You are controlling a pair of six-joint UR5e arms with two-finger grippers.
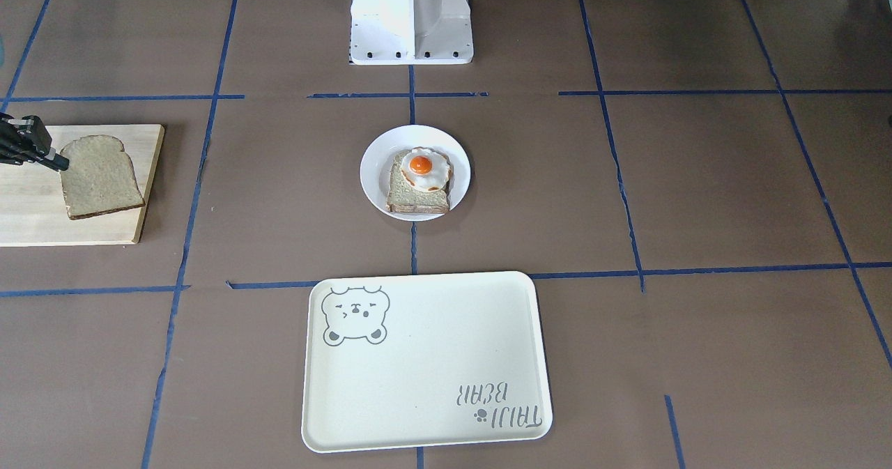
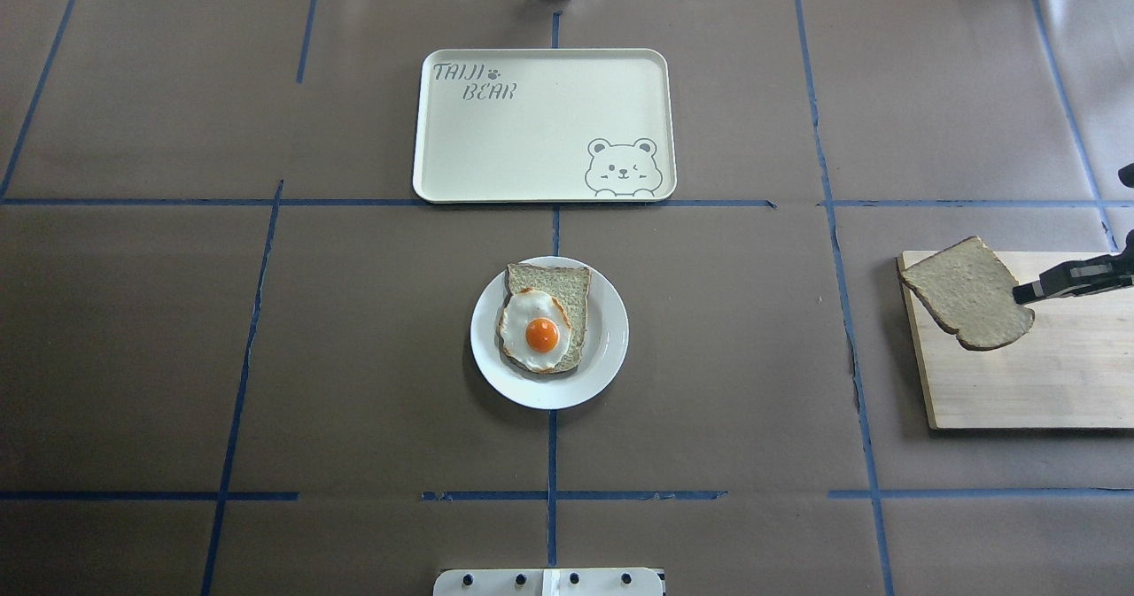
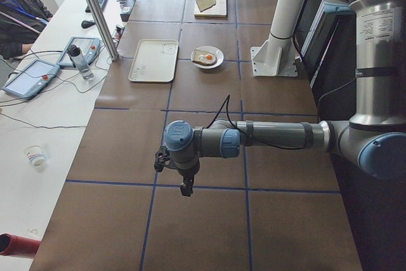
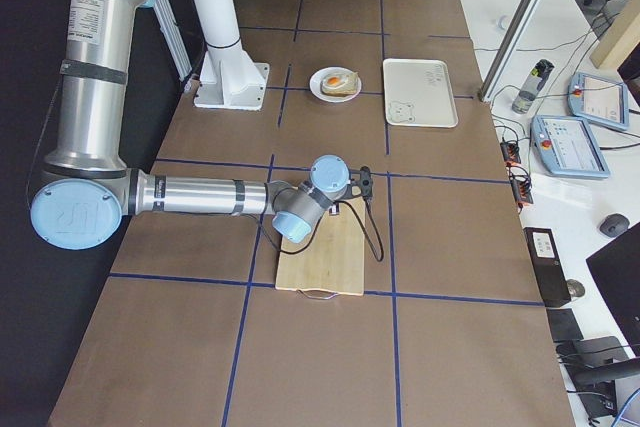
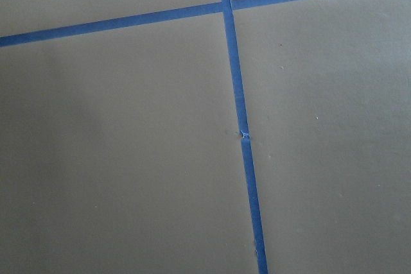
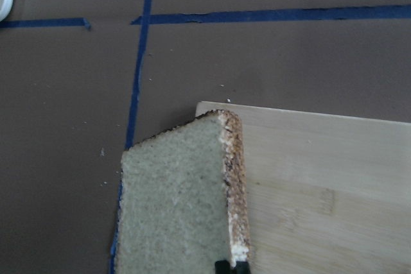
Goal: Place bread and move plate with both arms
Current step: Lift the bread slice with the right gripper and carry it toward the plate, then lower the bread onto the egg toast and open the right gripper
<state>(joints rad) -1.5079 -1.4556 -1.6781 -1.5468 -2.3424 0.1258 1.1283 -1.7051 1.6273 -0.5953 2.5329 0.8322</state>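
Observation:
The plain bread (image 2: 970,293) hangs tilted over the left end of a wooden board (image 2: 1045,375), pinched at its edge by my right gripper (image 2: 1028,293), which is shut on it. The same bread (image 1: 101,176) and right gripper (image 1: 61,163) show in the front view, and the bread (image 6: 180,203) also shows in the right wrist view. The white plate (image 2: 611,348) sits mid-table and holds another slice topped with a fried egg (image 2: 540,335). My left gripper (image 3: 185,188) shows only in the exterior left view, open over bare table.
A cream tray with a bear drawing (image 2: 540,127) lies beyond the plate, on the far side of the table from the robot. The white pedestal (image 1: 411,16) stands at the robot's side. Blue tape lines cross the brown table.

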